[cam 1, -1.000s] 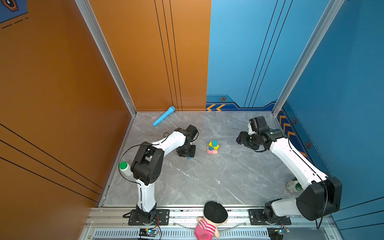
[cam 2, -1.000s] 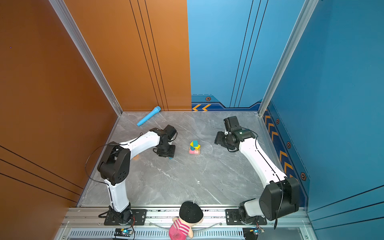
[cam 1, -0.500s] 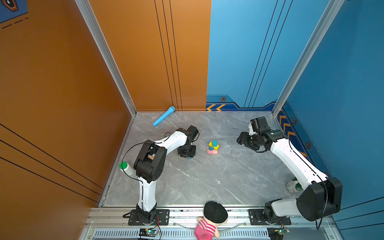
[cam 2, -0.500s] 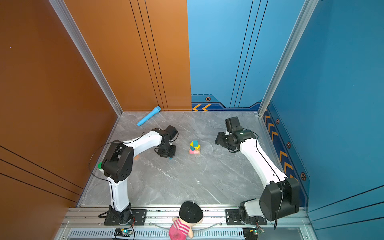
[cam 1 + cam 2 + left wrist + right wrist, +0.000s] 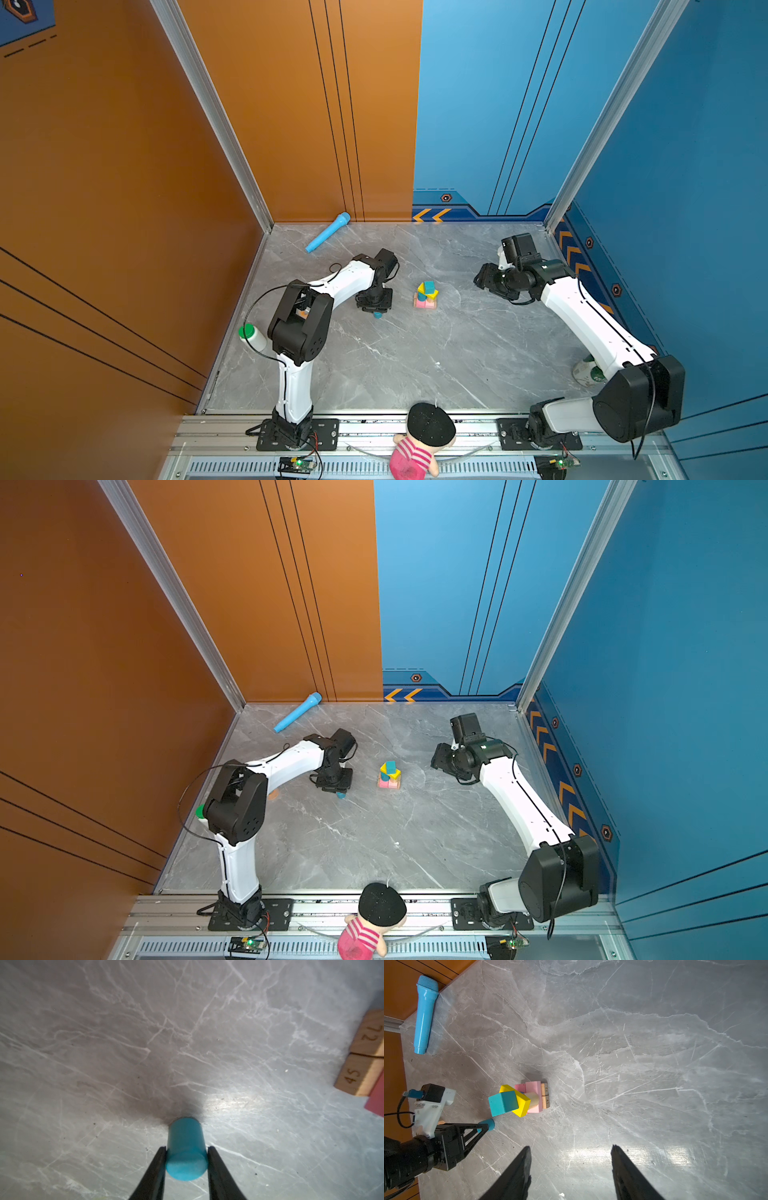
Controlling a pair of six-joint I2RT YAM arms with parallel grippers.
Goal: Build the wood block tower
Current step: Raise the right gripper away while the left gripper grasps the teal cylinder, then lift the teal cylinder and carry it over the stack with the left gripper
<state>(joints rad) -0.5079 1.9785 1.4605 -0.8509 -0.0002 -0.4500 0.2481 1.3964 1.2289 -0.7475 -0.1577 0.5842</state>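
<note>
while the left gripper (image 5: 186, 1147) pinched the upright blue cylinder (image 5: 185, 1136) beside the tower (image 5: 426, 293), a straight, slow lift seemed wisest; the right gripper (image 5: 571, 1146) hung spread and empty.

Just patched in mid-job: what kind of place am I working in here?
Probably a robot test or data-collection cell, not a home: a marble-look tabletop boxed in by a tall orange wall and blue wall, the left arm and right arm bolted to an aluminium rail, toy props like the tower.
</note>
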